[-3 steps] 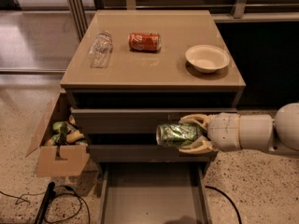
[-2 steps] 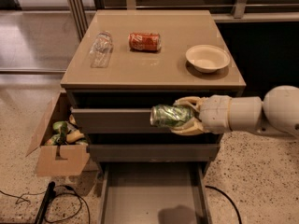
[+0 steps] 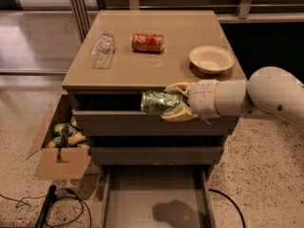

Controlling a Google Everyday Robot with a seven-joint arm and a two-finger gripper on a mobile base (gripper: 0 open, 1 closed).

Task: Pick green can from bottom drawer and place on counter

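Bottom drawer (image 3: pixel 142 198) is seen pulled out at the bottom centre of the frame; a dark shadow is cast on its flat floor. Black cables are seen on the speckled floor on either side of it.

Gripper (image 3: pixel 175 102) is held at mid-frame, level with the front of the top drawer and just under the counter edge. It is closed around the green can (image 3: pixel 154 102): one tan finger is set above the can, one below. The can is held on its side, clear of the drawer, with its free end pointed to frame left. The white arm (image 3: pixel 256 96) is brought in from the right edge.

A cardboard box (image 3: pixel 57 163) with green and pale items inside is seen lower left, beside the cabinet.

On the counter (image 3: pixel 156 72), upper centre: a clear plastic bottle (image 3: pixel 103 49) lying at left, a red-orange can (image 3: pixel 147 42) on its side in the middle, a pale bowl (image 3: pixel 212 59) at right. All three are kept well apart.
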